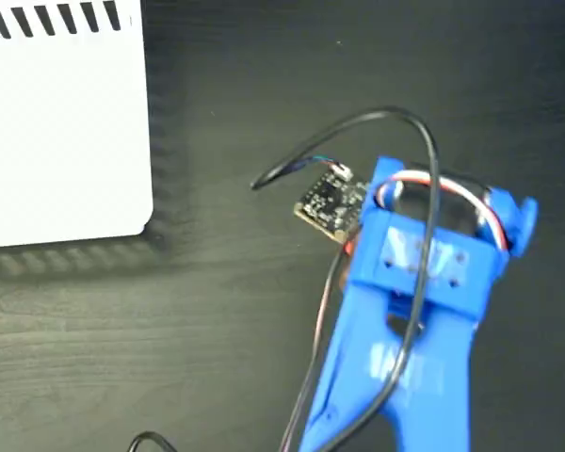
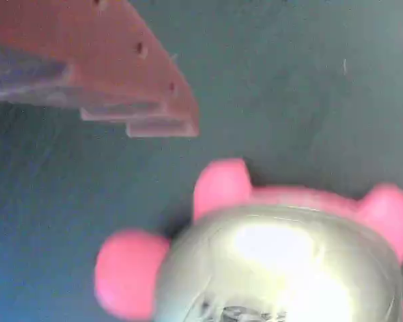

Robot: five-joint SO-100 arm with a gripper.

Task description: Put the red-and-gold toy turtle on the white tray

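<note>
Turtle on dark table, just below gripper finger, gripper opening unclear

Turtle shell glossy metallic, white tray smooth matt, table seemingly dark wood-grain

It looks like a hobby robotics bench or lab. A dark wood-grain table carries a blue printed arm. A bare circuit board and loose wires sit at its 12 o'clock end.
</note>
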